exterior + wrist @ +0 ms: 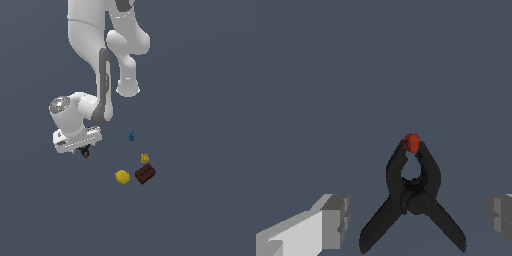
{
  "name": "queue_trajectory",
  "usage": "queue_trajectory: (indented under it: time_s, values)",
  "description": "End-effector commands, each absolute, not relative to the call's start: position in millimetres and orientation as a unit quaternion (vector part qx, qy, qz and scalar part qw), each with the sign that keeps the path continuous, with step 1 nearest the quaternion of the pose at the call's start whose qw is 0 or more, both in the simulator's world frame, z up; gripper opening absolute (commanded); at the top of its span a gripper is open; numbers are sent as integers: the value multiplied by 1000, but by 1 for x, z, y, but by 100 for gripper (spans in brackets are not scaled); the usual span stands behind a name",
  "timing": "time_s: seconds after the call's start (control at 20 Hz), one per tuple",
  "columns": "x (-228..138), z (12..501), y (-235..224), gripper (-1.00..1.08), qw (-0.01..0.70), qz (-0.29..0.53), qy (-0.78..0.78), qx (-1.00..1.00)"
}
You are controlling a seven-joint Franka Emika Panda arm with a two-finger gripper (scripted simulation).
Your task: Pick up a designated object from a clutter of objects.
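We are holding the end effector [416, 220] open, its fingers on either side of the black pronged clamp [412, 197] that is lying on the counter directly beneath it, well apart from the other pieces, and we judge we should be lowering straight before closing across its pivot.

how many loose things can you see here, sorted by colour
black with a red tip: 1, the pronged clamp between the open gripper fingers
yellow: 2, the ball and the small block
blue: 1, the cone-like piece
brown: 1, the brick
total: 5; no purple cube shows in either view
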State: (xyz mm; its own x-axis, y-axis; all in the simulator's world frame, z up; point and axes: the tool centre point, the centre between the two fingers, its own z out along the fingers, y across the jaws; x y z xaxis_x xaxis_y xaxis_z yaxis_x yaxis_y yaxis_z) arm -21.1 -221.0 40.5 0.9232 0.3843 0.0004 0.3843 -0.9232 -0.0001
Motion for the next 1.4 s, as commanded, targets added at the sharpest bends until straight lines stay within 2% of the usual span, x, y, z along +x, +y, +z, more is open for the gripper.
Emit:
queue_trajectory:
  time_s: [0.0, 0.35, 0.4, 1.35]
  values:
    - [-22, 28, -221, 100, 0, 0, -196, -981]
    - [-21, 14, -221, 100, 0, 0, -197, -980]
    - [-21, 14, -221, -100, 0, 0, -197, -980]
    - [-23, 30, -208, -100, 0, 0, -196, -981]
